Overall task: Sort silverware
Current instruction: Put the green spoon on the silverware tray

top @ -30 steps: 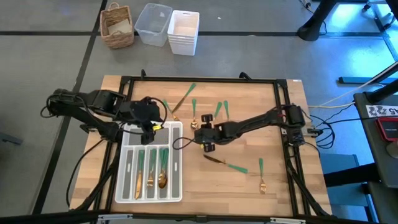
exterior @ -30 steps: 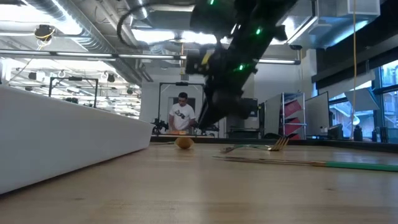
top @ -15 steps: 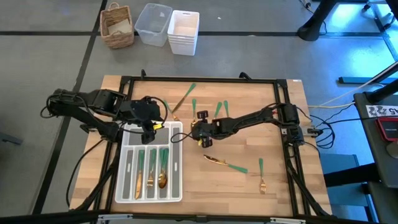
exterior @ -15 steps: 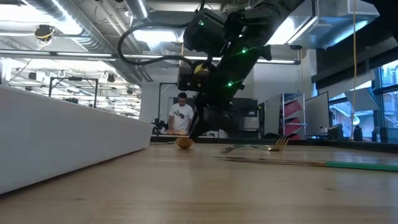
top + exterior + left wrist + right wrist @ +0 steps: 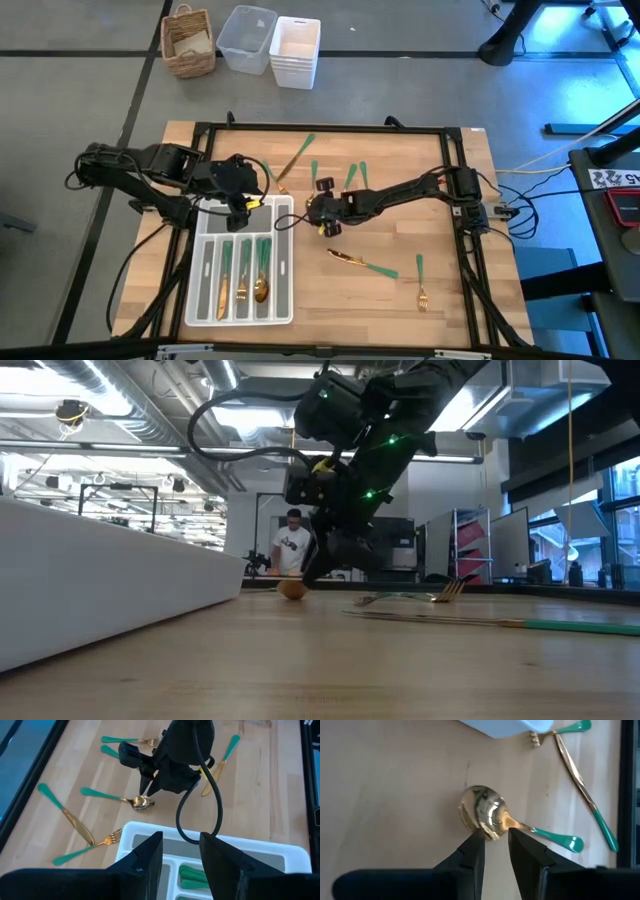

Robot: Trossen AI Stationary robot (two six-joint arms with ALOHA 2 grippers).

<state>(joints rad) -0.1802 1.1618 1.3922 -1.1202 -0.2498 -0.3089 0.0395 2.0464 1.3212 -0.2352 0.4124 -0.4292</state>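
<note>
The wooden counter (image 5: 400, 160) carries a white tray (image 5: 284, 290) with several pieces of silverware (image 5: 262, 270) already lying in its slots. Above the tray's far end hovers the left gripper (image 5: 180, 851), parted and empty. The right gripper (image 5: 494, 840) is lowered over a loose spoon (image 5: 487, 817) near the tray's corner, fingers (image 5: 475, 851) slightly apart astride its bowl, not clamped. No readable writing shows on anything.

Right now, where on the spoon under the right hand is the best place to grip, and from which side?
Probably at the neck of the spoon, from straight above: it lies flat, and the right hand is at the bowl, close to that narrow part.
</note>
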